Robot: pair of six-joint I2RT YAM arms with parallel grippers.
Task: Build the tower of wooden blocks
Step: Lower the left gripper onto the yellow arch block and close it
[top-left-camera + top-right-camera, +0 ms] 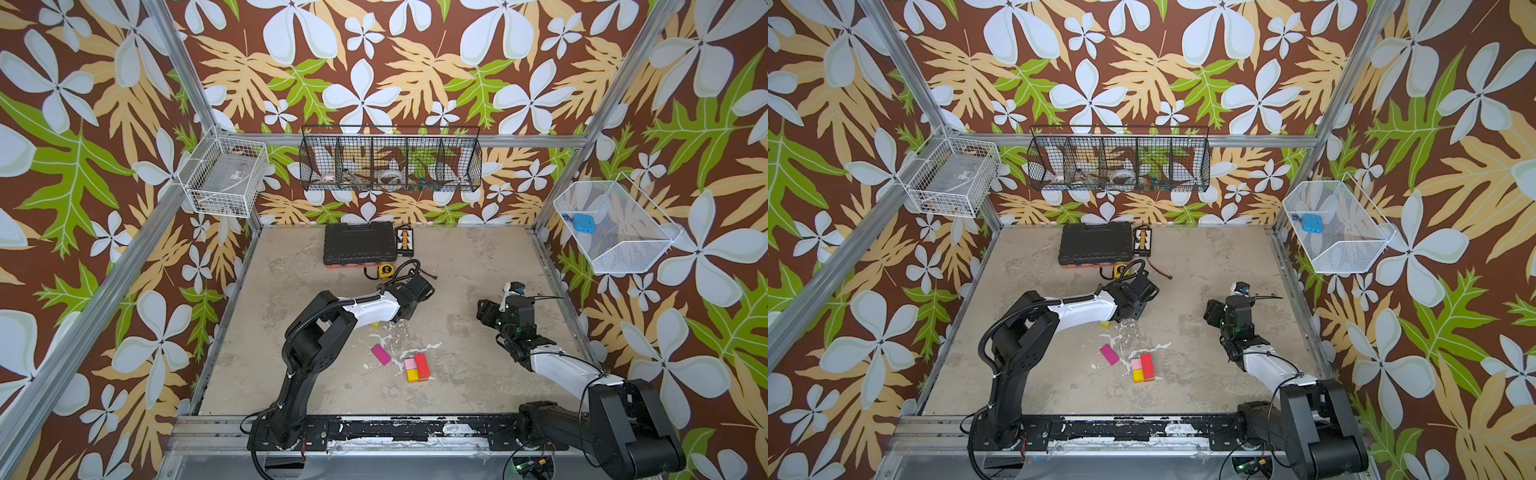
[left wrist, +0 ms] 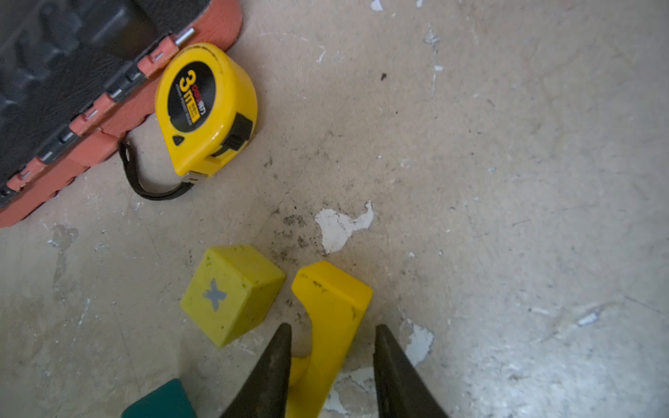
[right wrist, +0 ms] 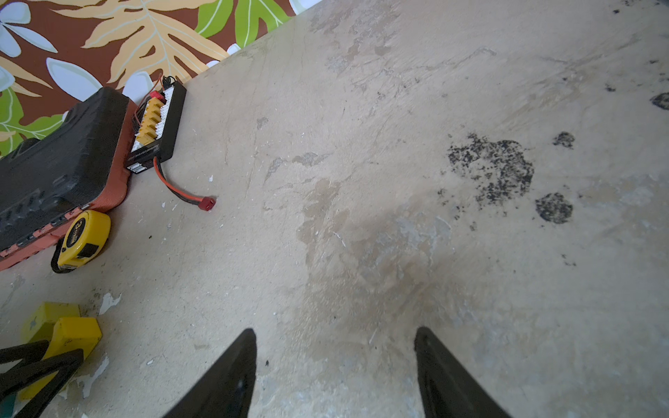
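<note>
Lettering "3m" marks the yellow tape measure (image 2: pixel 204 108). Left gripper (image 2: pixel 331 327) jaws flank the yellow arch (image 2: pixel 333 296) beside the yellow cube (image 2: pixel 231 293); I cannot tell if they pinch it. Right gripper (image 3: pixel 335 331) jaws stand apart. In a top view the tower base (image 1: pixel 417 368) sits at the tape's 6 o'clock, with the magenta brick (image 1: pixel 381 354) at its 10 o'clock.

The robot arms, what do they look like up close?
Both arms are mostly black with a white forearm shell: left arm, right arm. A ribbed black hose loops along the left one. Each ends in two black, pointed fingers.
</note>
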